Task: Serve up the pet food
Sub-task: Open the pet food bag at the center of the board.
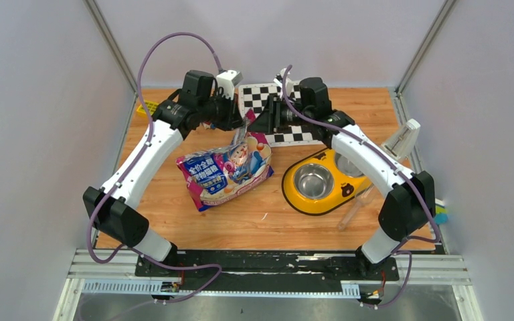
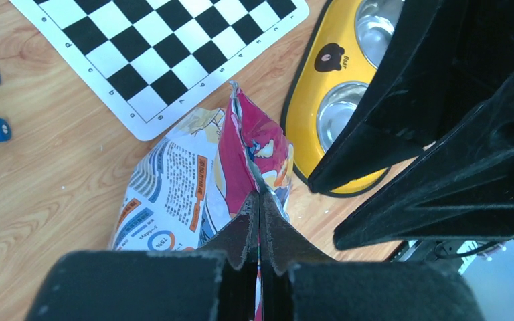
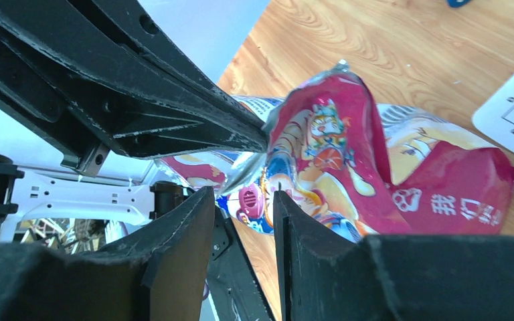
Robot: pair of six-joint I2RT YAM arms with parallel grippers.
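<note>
Bag held for tearing
Left hand clamps the bag's top edge upright; right hand, released, sits opposite, ready to tear.

White Chinese characters, beginning 全价, fill a blue panel on the cat-food bag at mid-table. On its magenta side, 我们 follows a paw print. "Bear" marks the yellow double bowl toward the right edge.
</note>
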